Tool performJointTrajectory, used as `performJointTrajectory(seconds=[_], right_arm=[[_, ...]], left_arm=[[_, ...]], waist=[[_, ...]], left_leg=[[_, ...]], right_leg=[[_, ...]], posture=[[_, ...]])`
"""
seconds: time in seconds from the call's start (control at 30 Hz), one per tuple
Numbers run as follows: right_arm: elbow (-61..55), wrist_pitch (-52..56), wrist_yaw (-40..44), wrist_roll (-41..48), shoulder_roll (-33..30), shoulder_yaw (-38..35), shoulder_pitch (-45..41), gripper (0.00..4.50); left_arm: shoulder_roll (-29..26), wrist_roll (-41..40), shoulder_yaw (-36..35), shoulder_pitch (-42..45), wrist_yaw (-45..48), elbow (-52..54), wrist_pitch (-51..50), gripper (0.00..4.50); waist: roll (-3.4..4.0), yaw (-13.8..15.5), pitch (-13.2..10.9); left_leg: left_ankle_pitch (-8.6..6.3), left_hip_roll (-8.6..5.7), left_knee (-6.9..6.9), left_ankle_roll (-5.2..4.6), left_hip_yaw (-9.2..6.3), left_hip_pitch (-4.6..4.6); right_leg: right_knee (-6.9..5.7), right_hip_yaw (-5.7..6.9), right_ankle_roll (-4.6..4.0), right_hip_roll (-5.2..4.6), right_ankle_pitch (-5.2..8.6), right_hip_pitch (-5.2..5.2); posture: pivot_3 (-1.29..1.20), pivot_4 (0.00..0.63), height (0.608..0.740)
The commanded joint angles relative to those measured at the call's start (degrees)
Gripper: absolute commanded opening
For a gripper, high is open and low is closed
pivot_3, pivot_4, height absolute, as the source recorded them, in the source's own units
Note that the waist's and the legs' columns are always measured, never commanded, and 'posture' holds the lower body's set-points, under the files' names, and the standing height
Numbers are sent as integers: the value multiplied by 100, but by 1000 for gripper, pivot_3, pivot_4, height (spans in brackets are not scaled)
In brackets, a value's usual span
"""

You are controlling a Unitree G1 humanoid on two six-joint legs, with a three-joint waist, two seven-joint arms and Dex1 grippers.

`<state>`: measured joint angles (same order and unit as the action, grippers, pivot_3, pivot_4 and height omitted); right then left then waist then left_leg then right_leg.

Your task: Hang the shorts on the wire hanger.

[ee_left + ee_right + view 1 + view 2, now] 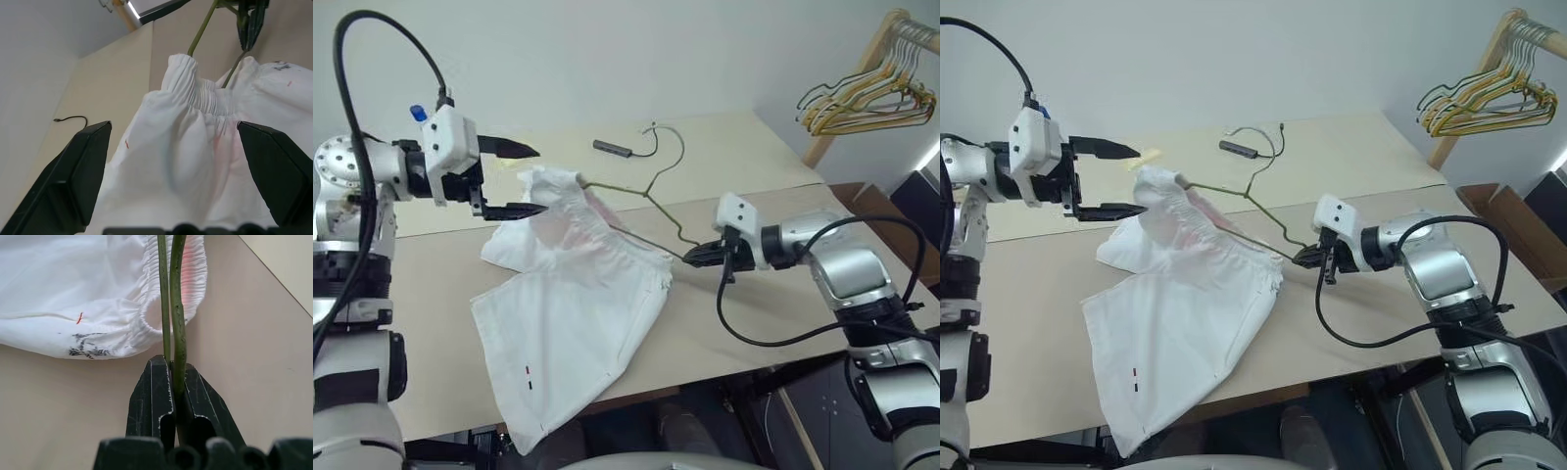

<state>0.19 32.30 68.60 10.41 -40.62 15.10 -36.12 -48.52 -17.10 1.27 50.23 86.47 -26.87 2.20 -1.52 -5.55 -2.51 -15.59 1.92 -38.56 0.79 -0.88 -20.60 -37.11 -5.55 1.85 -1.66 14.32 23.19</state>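
White shorts (573,313) lie spread over the front of the beige table (734,157), their gathered waistband (195,90) lifted at the far end on one arm of the thin olive wire hanger (646,188). The hanger's arm runs inside the waistband opening, and its hook (671,137) points toward the back of the table. My right gripper (703,255) is shut on the hanger's other corner, with the wire pinched between its fingers (156,391). My left gripper (527,180) hovers open just left of the raised waistband, holding nothing, the fabric showing between its fingertips (88,161).
A bunch of yellow and dark hangers (867,98) hangs on a wooden rack at the back right. A small dark device with a cable (617,149) lies on the table behind the hanger hook. A brown box (1513,220) sits on the floor to the right.
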Motion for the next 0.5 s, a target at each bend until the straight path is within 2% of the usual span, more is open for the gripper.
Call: performJointTrajectory(seconds=[0.03, 0.13, 0.43, 0.5], right_arm=[[-417, 117, 14, 29, -71, -16, -145, 0], [-516, 98, 5, -55, -83, 77, -171, 0], [-587, 121, -33, -170, -39, 305, -302, 0], [-582, 152, -54, -165, -27, 326, -344, 0]], left_arm=[[19, 47, 103, 419, 493, -331, 232, 4467], [29, -25, 277, 553, 603, -475, 252, 4467], [-386, -619, 1529, 625, 603, -181, 69, 4467], [-401, -528, 1749, 603, 603, -172, 180, 4467]], waist=[[0, -1, 0], [0, -1, 0], [1, -1, -1], [1, 0, -1]], left_leg=[[-2, 0, -7, -3, -2, -6], [-7, 0, -23, -13, -3, -14], [-12, 2, -30, -21, -10, -26], [-13, 1, -31, -22, -13, -29]], right_leg=[[0, 1, 0, 1, 0, 2], [0, 1, 2, 1, 1, 2], [-5, 2, 5, 3, 3, 14], [-4, 4, 5, 2, 3, 14]], posture=[[-38, 0, 740], [-39, 0, 740], [-42, 0, 740], [-45, 0, 740]])
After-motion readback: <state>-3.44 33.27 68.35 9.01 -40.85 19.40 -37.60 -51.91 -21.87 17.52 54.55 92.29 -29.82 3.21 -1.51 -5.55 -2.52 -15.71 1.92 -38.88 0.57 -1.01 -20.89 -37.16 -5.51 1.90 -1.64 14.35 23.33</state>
